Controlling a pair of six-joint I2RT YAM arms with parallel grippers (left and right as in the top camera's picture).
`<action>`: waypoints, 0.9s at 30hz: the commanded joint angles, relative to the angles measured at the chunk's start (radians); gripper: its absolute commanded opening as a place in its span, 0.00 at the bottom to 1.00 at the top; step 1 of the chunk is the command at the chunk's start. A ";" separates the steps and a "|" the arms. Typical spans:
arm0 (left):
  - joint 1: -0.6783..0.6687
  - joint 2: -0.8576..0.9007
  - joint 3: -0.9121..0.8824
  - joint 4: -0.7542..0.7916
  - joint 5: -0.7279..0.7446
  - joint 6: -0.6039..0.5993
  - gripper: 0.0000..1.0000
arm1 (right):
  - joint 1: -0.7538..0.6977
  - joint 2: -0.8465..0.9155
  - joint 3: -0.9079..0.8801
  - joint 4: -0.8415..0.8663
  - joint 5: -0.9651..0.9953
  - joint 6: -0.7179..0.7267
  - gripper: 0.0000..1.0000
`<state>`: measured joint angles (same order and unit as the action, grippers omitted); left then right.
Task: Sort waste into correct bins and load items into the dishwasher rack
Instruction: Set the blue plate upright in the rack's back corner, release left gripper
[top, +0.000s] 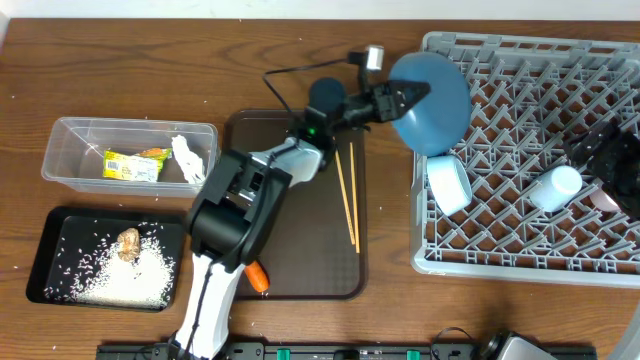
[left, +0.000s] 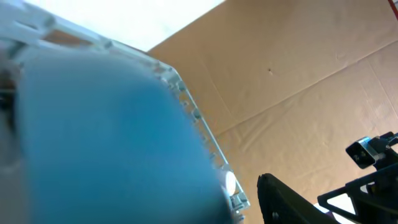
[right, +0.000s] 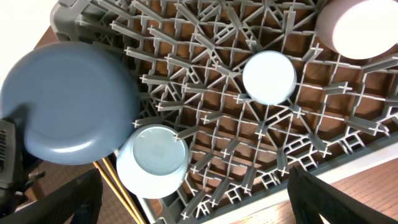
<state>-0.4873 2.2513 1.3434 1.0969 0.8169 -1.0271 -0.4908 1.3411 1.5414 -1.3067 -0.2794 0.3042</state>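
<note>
STEP load large round blue plate into light-grey lattice plastic rack | left gripper pinches plate rim over rack's left edge | right gripper spread, empty | NEXT likely: seat plate between pegs, release

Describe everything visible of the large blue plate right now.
The blue plate is large, round, plain and smooth, with no visible food on it. The left gripper clasps its rim, holding it at the far left corner of the grey rack, partly overhanging its edge, close to the pale blue bowl. Whether it touches the pegs cannot be told.
</note>
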 joint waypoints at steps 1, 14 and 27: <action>0.002 0.004 0.027 0.003 0.050 0.032 0.61 | -0.030 -0.008 0.002 0.002 0.003 0.010 0.88; -0.114 0.004 0.092 -0.035 0.053 0.089 0.09 | -0.030 -0.008 0.002 -0.001 0.003 0.010 0.88; -0.136 0.003 0.095 -0.157 -0.063 0.139 0.53 | -0.030 -0.008 0.002 0.002 0.003 0.009 0.89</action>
<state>-0.6247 2.2528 1.4357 0.9394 0.7891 -0.9047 -0.4908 1.3411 1.5414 -1.3064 -0.2794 0.3042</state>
